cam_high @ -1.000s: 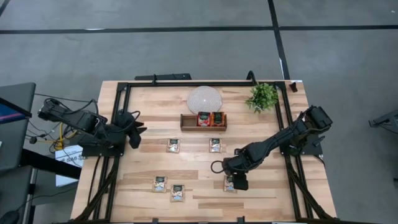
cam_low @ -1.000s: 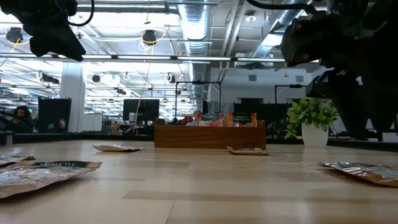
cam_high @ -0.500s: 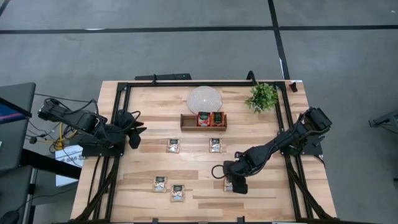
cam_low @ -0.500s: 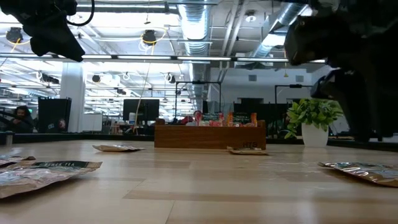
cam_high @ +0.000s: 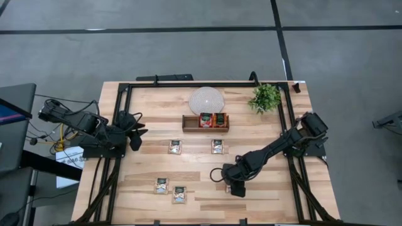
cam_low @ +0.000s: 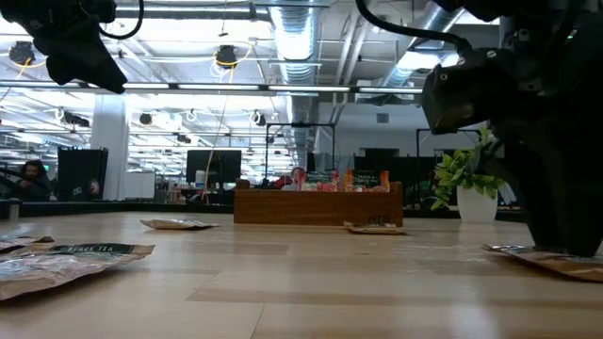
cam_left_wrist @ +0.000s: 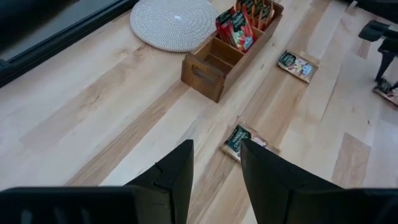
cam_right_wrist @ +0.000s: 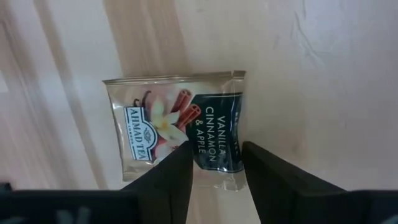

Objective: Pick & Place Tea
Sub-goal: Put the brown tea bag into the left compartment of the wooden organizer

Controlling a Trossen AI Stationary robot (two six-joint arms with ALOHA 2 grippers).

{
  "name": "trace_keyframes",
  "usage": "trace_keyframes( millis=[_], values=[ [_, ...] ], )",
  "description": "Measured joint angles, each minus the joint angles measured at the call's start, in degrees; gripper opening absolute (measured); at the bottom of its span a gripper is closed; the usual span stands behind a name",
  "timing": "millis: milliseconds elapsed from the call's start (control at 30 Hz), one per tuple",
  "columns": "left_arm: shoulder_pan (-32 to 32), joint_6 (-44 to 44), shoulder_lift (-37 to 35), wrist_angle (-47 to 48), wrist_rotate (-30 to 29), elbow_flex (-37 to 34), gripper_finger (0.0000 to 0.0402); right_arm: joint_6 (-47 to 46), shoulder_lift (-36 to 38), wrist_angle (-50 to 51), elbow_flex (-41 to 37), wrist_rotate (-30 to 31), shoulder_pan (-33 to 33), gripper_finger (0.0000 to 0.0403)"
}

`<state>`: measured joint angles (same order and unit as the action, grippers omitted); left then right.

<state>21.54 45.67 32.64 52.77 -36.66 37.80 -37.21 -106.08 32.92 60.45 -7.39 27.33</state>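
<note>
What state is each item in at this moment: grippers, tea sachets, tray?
Right gripper: open, straddling the vanilla cinnamon apple sachet, not yet closed on it.
Left gripper: open, empty, waiting at the table's left edge.
Vanilla cinnamon apple sachet: flat on the table.
Wooden tray: red sachets upright in two compartments, left one empty.
Four other loose sachets: flat, untouched.

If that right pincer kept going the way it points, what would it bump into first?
Most likely the tea sachet lying flat on the wooden table. The right pincer points straight down at it, fingers on either side of its near edge. How much gap remains is hard to judge.
</note>
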Motion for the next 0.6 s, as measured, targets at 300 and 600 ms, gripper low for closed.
trace_keyframes(
  millis=[300, 600],
  values=[
    [0.0, 0.0, 0.0, 0.3, 0.0, 0.0, 0.0124, -0.9, 0.3, -0.2, -0.2, 0.1, -0.1, 0.011],
    [0.0, 0.0, 0.0, 0.3, 0.0, 0.0, 0.0124, -0.9, 0.5, 0.3, -0.3, 0.3, -0.1, 0.0044]
  ],
)
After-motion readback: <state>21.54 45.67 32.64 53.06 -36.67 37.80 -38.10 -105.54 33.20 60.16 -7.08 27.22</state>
